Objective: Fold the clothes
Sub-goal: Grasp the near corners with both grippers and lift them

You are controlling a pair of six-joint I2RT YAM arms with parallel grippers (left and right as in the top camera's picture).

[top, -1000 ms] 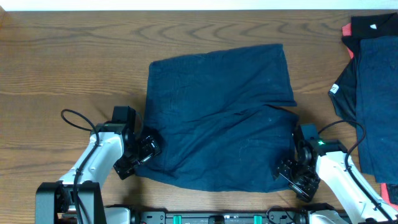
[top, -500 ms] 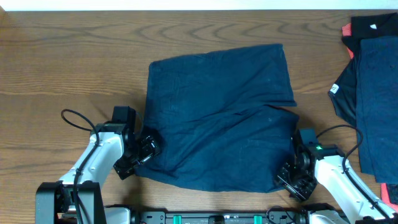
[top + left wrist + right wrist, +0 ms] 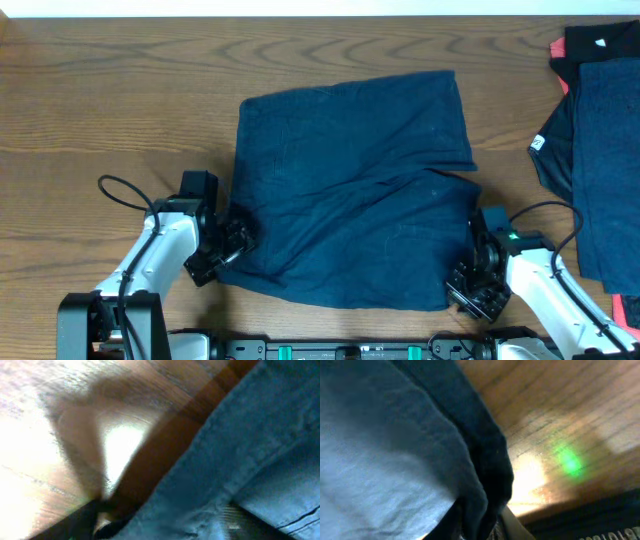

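Bench (image 3: 100, 100), wood grain, seen from overhead. One dark navy garment (image 3: 350, 180) lies spread at the middle of the bench, roughly four-sided, its upper edge towards the far edge and its lower edge close to the near edge. A crease runs slantwise across it from the lower left up to the right side, where a small flap sticks out. Left hand (image 3: 225, 245) sits at the garment's near-left corner, touching the cloth edge. Its wrist view is blurred: a hemmed navy edge over bare wood with a dark shadow beside it, fingers apart, not clamped. Right hand (image 3: 478, 285) sits at the garment's near-right corner, on the cloth edge. Its wrist view shows navy cloth bunched into a dark fold running down to the bottom of the frame, with bare bench beyond it and a green glow (image 3: 567, 462) on the wood; the jaws are nearly together, closing on the cloth. A black cable (image 3: 120, 190) loops above the bench from the left arm. At the right edge of the bench, well apart from the spread garment, lies a pile of more clothes (image 3: 605, 150): navy pieces, one with a small white label (image 3: 537, 143), a black piece (image 3: 600, 40) at the far-right corner, and a red edge (image 3: 556, 48) showing beside it.
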